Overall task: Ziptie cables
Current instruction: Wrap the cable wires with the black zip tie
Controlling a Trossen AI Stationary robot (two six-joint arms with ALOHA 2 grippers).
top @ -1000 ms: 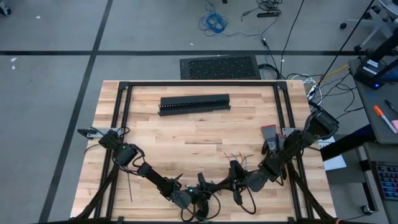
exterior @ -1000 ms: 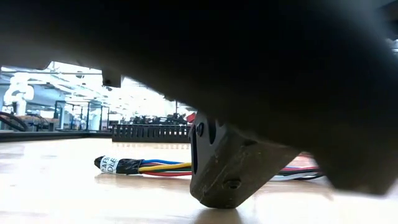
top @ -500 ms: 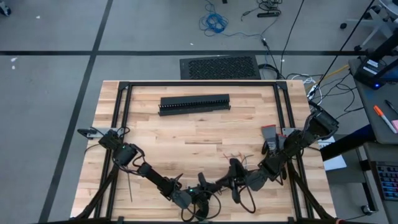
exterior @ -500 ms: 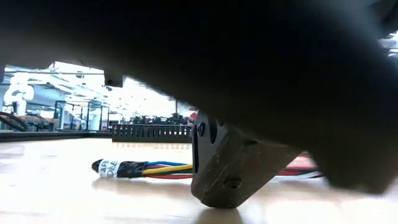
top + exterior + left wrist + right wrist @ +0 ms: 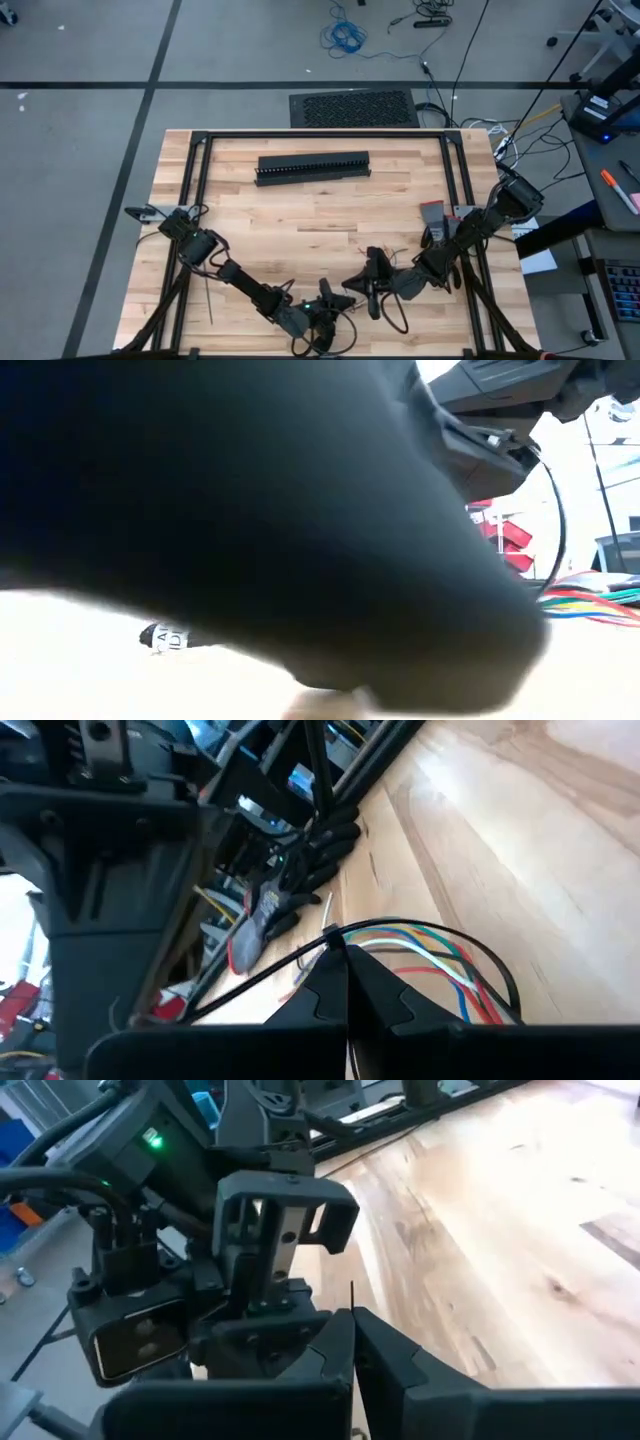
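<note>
Pale butcher-block table (image 5: 320,210) fills the floor space, and at its near edge the left gripper (image 5: 322,300) has its fingers pressed together, pinching a thin dark ziptie (image 5: 270,970) beside the looping cables (image 5: 440,955). Facing it, the right gripper (image 5: 375,272) is also fully closed, on a thin dark strip. Since a second ago the right gripper has pulled up and away from the left; the slotted duct (image 5: 312,167) lies unmoved.

Dark jointed arms (image 5: 240,282); black cabling; green LED
</note>
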